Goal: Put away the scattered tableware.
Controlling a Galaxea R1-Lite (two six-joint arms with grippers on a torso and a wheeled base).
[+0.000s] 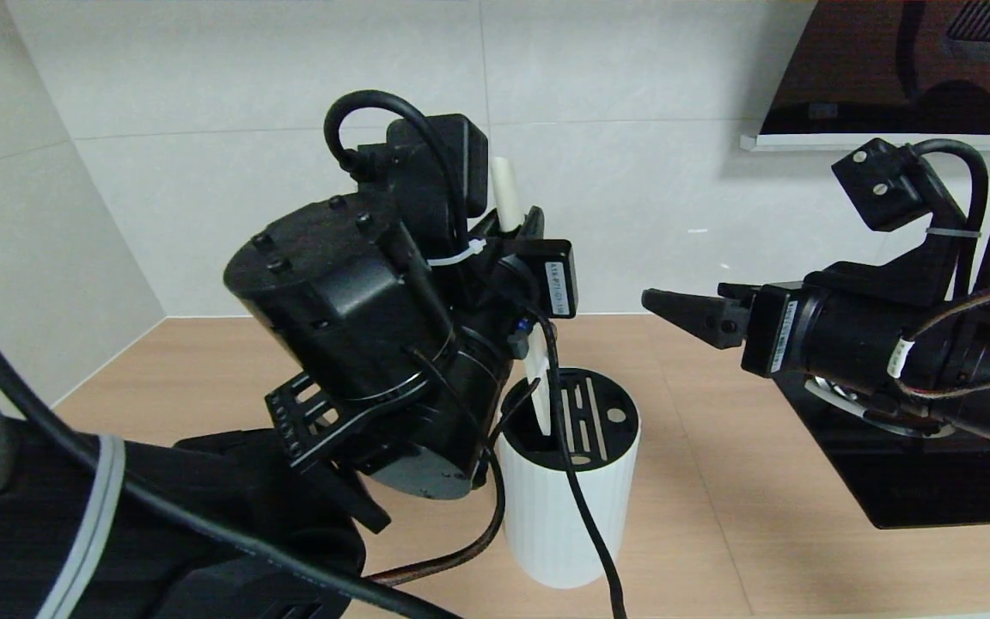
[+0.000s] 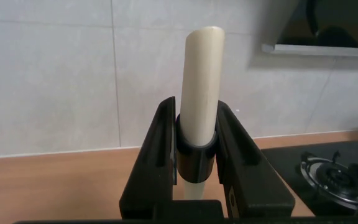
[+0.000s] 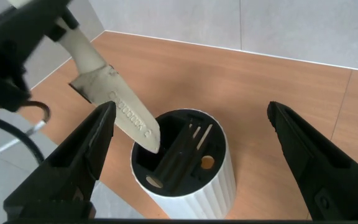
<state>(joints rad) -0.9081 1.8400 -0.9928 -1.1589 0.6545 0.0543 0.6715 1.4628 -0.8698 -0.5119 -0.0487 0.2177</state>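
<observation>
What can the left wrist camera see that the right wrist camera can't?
Left wrist camera alone: the rounded top end of the knife's cream handle, and a stove burner off to the side. Right wrist camera alone: the blade, its tip reaching the slotted top of the white holder, and the right gripper, open. Both: the knife clamped in the left gripper, the wooden counter and the tiled wall.

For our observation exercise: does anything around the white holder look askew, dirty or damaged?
The knife, clamped in the left gripper, meets the white holder at a slant, only its tip at the slotted top. Its blade carries dark marks near the handle. Nothing looks spilled or broken.
</observation>
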